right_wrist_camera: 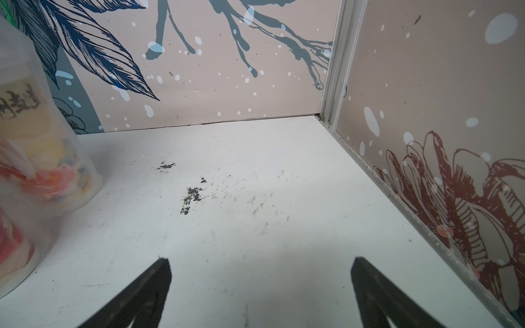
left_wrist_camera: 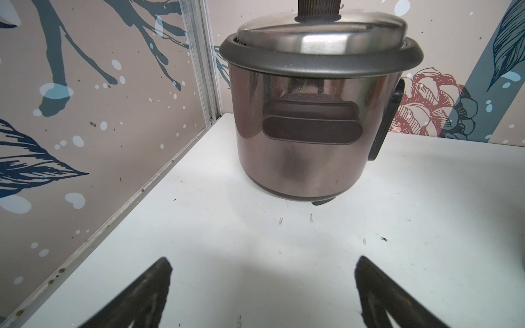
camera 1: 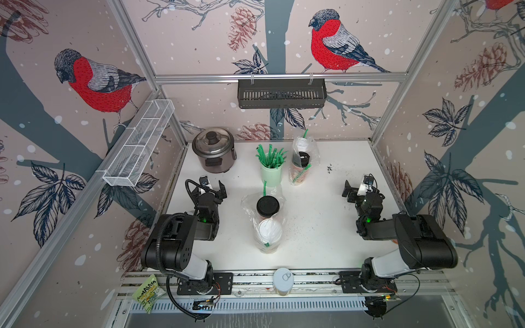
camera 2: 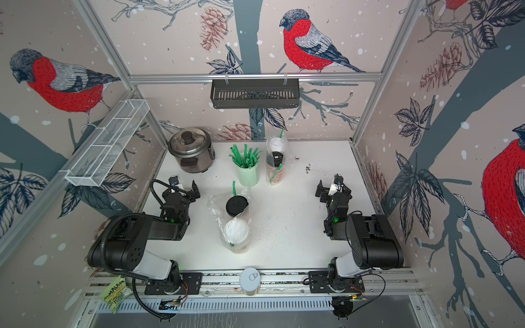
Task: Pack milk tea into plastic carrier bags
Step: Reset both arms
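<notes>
Two clear plastic carrier bags stand on the white table (camera 1: 326,227). The near bag (camera 1: 247,208) holds a black-lidded milk tea cup (camera 1: 267,205) and a white-lidded one (camera 1: 270,231), each with a green straw beside it. The far bag (camera 1: 313,154) holds a white-lidded cup (camera 1: 302,144) and a black-lidded cup (camera 1: 302,158); its printed side shows in the right wrist view as the bagged cup (right_wrist_camera: 42,159). My left gripper (camera 1: 213,186) (left_wrist_camera: 262,261) is open over bare table, left of the near bag. My right gripper (camera 1: 357,185) (right_wrist_camera: 260,260) is open near the right wall, empty.
A steel rice cooker (camera 1: 213,149) (left_wrist_camera: 312,113) stands at the back left, straight ahead of the left gripper. A pale green cup of green straws (camera 1: 271,167) sits between the bags. A pull-tab can (camera 1: 283,281) and a snack packet (camera 1: 147,292) rest on the front rail.
</notes>
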You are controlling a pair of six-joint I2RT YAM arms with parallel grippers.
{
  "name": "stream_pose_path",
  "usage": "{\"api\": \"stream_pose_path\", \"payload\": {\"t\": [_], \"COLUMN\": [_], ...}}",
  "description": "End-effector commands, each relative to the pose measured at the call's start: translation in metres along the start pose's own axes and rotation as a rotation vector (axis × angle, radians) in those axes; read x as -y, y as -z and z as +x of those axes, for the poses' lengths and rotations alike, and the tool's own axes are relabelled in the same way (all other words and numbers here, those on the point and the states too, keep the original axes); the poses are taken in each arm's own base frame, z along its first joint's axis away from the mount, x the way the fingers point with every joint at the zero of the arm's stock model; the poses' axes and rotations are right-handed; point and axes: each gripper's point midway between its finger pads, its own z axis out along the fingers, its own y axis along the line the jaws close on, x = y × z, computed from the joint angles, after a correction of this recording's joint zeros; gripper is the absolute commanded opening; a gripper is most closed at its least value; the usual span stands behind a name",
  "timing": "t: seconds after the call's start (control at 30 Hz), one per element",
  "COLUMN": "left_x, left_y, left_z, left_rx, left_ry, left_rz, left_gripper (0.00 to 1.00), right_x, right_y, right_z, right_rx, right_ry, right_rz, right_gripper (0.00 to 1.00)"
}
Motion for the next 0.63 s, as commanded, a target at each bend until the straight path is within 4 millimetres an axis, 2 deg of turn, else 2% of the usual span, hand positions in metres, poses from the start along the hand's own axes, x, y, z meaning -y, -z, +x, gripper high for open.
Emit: {"api": "stream_pose_path", "payload": {"t": [0.0,0.6], "left_x": [0.0010,0.0015], "left_y": [-0.0005,-0.0011], "left_z": [-0.0051,-0.0057], "left_rx": [0.016,0.016], "left_ry": [0.006,0.005], "left_rz": [0.007,0.008], "left_gripper": [0.99,0.99], "right_x": [-0.0041,-0.0040], "right_y": [-0.0009,-0.0006], "right_z": [-0.0052,-0.0048], "right_rx": [0.017,0.016], "right_ry": [-0.015,-0.012], "right_rz": [-0.023,-0.019], "right_gripper": [1.00,1.00]}}
